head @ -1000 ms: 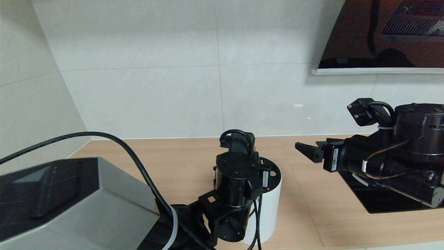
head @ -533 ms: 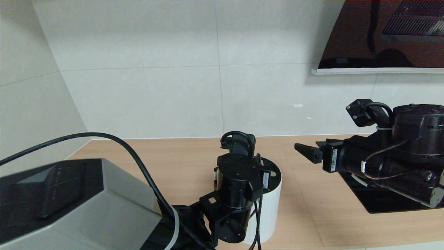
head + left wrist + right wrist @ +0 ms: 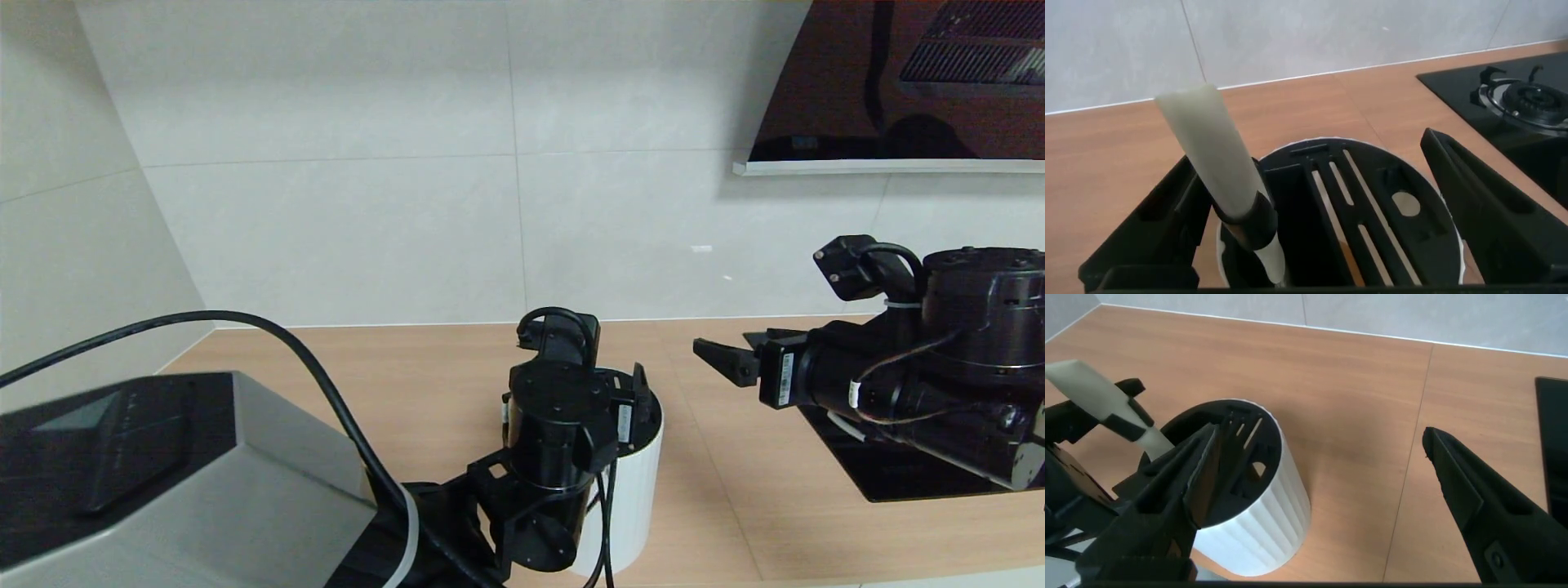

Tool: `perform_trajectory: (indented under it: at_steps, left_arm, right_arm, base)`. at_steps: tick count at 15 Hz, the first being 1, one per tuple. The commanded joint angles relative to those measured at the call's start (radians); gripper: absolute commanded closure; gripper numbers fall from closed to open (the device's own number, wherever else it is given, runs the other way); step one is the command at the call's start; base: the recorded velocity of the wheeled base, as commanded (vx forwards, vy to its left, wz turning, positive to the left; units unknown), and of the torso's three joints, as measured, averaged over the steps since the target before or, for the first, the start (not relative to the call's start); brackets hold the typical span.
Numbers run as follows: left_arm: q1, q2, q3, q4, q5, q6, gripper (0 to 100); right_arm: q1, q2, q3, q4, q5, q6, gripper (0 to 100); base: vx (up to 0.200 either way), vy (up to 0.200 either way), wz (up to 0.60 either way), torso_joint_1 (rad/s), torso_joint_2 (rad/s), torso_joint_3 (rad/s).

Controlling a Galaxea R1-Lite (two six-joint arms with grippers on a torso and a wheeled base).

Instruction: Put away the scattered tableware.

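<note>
A white ribbed utensil holder (image 3: 633, 482) with a black slotted top (image 3: 1372, 204) stands on the wooden counter (image 3: 408, 367). A utensil with a cream handle (image 3: 1212, 147) stands upright in one of its slots, the lower end hidden inside. My left gripper (image 3: 1306, 155) hangs directly over the holder, open, its fingers wide on either side of the rim; the handle stands close to one finger. My right gripper (image 3: 722, 359) hovers open and empty to the right of the holder (image 3: 1266, 523), pointing towards it, and it sees the cream handle (image 3: 1094, 390).
A black gas hob (image 3: 890, 478) is set into the counter at the right, under the right arm. A dark range hood (image 3: 898, 82) hangs on the tiled wall above. A grey and black box (image 3: 163, 457) fills the front left, with a cable arching over it.
My left gripper's fingers have spread apart over the holder; one fingertip now shows beside the wrist. The right arm has stayed still.
</note>
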Motion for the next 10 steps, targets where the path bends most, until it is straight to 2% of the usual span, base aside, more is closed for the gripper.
perform_trajectory:
  at_steps: [1,3,5,6,8,10]
  left_arm:
    - [0.002,-0.021,0.004,0.000,0.002,0.000,0]
    - [0.025,-0.144,0.101,0.001,-0.010,0.018,0]
    - [0.052,-0.293,0.183,0.001,-0.084,0.073,0]
    - [0.066,-0.368,0.211,0.006,-0.127,0.090,0]
    - [0.111,-0.477,0.223,0.010,-0.176,0.136,0]
    - [0.155,-0.570,0.223,0.012,-0.197,0.187,0]
  right_arm:
    - [0.001,0.001,0.001,-0.001,0.000,0.000,0]
    - [0.001,-0.002,0.003,-0.001,0.000,0.000,0]
    - [0.001,-0.004,0.001,-0.001,0.000,0.000,0]
    - [0.001,-0.004,0.001,-0.001,0.000,0.000,0]
    - [0.001,-0.019,-0.002,-0.002,0.000,0.000,0]
    - [0.001,-0.071,0.004,-0.007,-0.003,-0.009,0]
  base:
    - [0.000,0.000,0.00,0.000,0.00,0.000]
    - [0.000,0.000,0.00,0.000,0.00,0.000]
    - [0.000,0.000,0.00,0.000,0.00,0.000]
    - [0.000,0.000,0.00,0.000,0.00,0.000]
    - [0.000,0.000,0.00,0.000,0.00,0.000]
    - [0.000,0.000,0.00,0.000,0.00,0.000]
